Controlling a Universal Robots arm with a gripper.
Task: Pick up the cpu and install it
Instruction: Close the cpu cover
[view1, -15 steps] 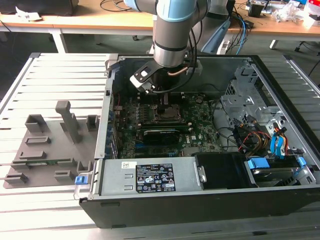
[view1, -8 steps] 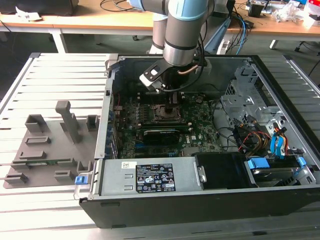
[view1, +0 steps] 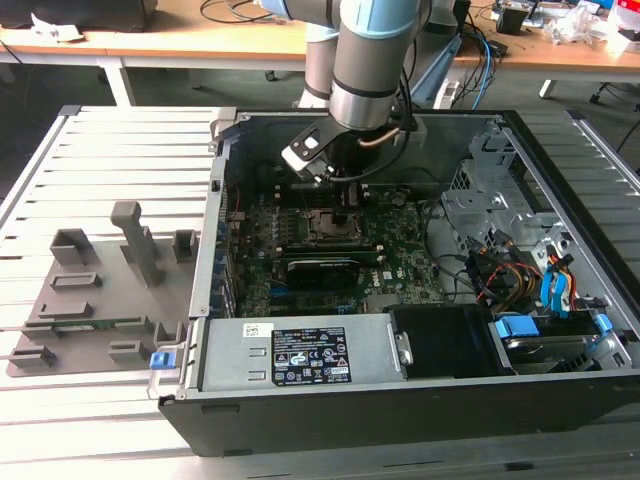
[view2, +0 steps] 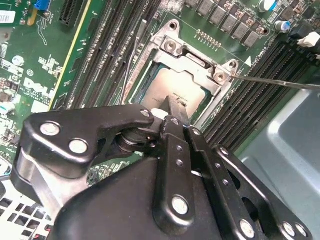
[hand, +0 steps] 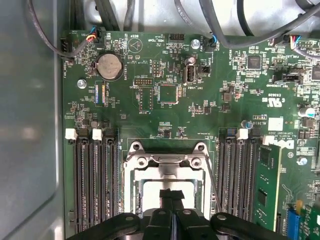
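Cpu lies flat in the socket frame on the green motherboard, toward the far side of the open computer case. The claw hangs right over it, fingers pinched together with nothing between, tips at its silvery top.

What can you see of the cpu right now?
The cpu is a flat square chip with a silvery-grey metal top. It lies level inside the open metal socket frame on the green motherboard. The gripper stands over it with its fingertips closed together, seemingly touching the plate and hiding part of it.
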